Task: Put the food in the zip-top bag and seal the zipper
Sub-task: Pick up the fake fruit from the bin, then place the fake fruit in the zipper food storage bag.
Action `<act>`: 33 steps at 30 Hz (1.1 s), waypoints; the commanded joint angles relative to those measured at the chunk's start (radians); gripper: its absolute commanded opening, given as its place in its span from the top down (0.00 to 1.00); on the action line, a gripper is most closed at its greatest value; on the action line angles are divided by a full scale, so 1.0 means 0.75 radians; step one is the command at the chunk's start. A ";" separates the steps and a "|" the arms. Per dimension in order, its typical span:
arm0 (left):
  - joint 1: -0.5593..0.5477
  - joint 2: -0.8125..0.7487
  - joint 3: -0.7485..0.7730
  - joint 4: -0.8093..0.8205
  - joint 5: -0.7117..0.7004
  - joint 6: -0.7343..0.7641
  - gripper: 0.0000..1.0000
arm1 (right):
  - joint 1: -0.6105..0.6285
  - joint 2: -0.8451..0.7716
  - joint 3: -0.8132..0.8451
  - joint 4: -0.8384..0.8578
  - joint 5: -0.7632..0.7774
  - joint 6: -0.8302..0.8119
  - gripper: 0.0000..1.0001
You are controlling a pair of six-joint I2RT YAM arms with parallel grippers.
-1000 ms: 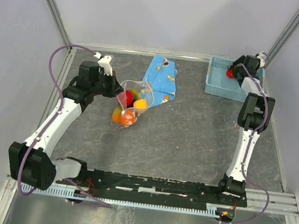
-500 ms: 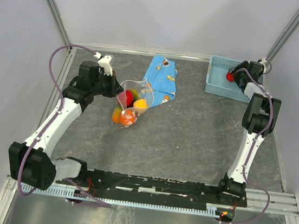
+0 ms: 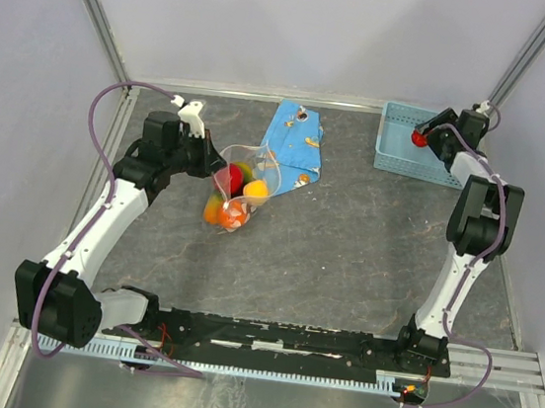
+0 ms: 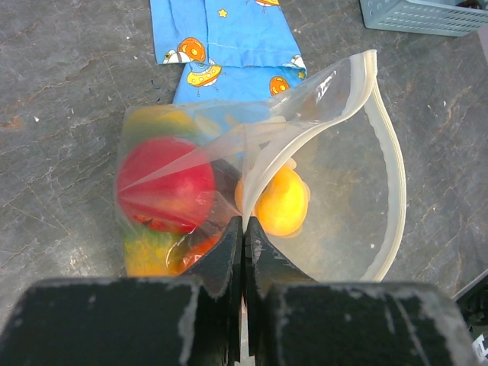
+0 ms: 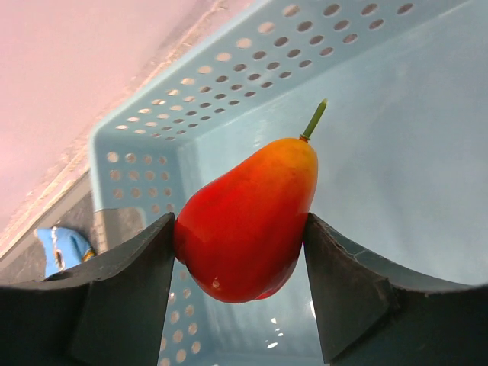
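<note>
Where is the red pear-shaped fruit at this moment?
In the right wrist view, the red fruit is held between the right gripper's fingers, in the blue basket at the table's far right corner.

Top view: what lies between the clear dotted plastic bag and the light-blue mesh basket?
A flat blue wrapper with orange prints, beside the clear bag; from it to the mesh basket the grey table is bare, per the top view.

No readable text, labels, numbers in any view.
</note>
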 commanded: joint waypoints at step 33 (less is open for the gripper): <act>0.007 -0.097 -0.005 0.094 0.097 -0.086 0.97 | 0.401 -1.119 -0.511 -0.220 -0.421 -0.175 0.52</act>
